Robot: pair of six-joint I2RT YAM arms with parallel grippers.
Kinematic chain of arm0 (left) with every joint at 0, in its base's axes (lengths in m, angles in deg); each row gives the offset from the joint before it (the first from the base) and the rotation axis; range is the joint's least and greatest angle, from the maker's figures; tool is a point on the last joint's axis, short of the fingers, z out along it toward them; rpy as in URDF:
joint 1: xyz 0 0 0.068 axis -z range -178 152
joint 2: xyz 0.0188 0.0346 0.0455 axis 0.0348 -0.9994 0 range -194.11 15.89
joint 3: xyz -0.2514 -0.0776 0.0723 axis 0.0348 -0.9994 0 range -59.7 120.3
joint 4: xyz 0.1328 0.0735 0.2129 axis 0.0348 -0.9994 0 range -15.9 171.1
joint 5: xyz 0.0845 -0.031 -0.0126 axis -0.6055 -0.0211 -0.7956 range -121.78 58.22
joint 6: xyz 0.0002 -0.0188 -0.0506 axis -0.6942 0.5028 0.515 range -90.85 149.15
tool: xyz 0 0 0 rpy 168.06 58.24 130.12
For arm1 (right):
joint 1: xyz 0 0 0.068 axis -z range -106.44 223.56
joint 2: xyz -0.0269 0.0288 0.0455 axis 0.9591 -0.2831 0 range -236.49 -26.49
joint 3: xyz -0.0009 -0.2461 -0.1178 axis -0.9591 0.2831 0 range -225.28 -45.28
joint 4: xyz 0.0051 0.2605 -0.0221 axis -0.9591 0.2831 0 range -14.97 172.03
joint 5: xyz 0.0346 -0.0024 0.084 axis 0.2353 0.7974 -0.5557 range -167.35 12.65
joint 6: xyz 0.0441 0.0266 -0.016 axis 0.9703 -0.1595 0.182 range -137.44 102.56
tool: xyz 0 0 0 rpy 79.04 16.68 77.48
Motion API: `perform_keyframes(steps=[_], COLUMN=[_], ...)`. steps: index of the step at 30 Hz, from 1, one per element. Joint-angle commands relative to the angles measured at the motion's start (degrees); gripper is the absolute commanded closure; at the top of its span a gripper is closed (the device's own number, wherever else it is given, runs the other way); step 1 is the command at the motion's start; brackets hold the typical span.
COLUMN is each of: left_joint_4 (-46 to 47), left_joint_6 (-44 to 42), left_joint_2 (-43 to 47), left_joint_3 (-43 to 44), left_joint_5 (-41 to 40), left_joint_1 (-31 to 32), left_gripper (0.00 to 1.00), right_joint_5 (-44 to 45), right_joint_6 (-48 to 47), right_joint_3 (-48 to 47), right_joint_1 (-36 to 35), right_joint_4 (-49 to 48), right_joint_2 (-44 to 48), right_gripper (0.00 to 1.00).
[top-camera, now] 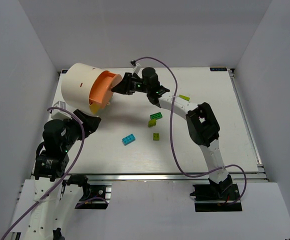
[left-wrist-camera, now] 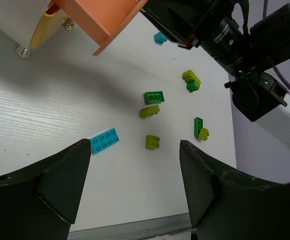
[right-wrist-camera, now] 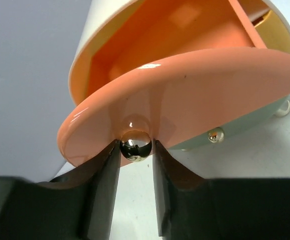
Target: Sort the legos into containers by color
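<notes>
You see the cream drum [top-camera: 80, 82] lying at the ten o'clock corner of the desk [top-camera: 225, 130], its orange face [top-camera: 104, 89] turned toward four o'clock. Your right end effector [top-camera: 119, 86] meets that face from its three o'clock side. Your left end effector [top-camera: 87, 122] sits at the drum's six o'clock.

Near the centre lies a dark green brick [top-camera: 156, 116], with a yellow-green brick [top-camera: 152, 123] just beside it at seven o'clock and a second yellow-green brick [top-camera: 156, 136] further toward six. A cyan brick [top-camera: 129, 139] lies at eight o'clock, and a third yellow-green brick [top-camera: 184, 97] at one o'clock.
</notes>
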Motion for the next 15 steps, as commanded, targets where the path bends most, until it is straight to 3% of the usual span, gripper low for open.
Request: perform_keyframes(steps=[1, 7, 11, 14, 15], left_joint_4=[3.25, 5.36, 4.66, 3.25, 3.08], left_joint_6=[-0.63, -3.35, -7.13, -10.47, -10.91], left_joint_2=[-0.90, -7.30, -13.18, -16.62, -17.07], left_joint_3=[0.12, 2.22, 4.42, 5.83, 5.75], left_joint_5=[3.49, 10.43, 17.64, 21.07, 22.04], left_joint_1=[0.22, 0.75, 0.75, 0.75, 0.75], left_gripper=[0.19, 0.20, 0.30, 0.48, 0.59], right_joint_5=[-0.35, -4.13, -6.77, -9.58, -10.55], right_joint_6=[-2.74, -3.52, -6.50, -11.32, -12.91], right_joint_3=[1.74, 3.14, 6.92, 11.31, 14.02], right_joint_1=[1.45, 2.15, 3.03, 4.17, 5.13], right_joint_4=[-0.90, -1.51, -0.73, 2.43, 3.31], right_joint_2=[2.25, 3.30, 6.64, 10.86, 13.56], right_gripper=[0.48, 0.26, 0.20, 0.20, 0.22])
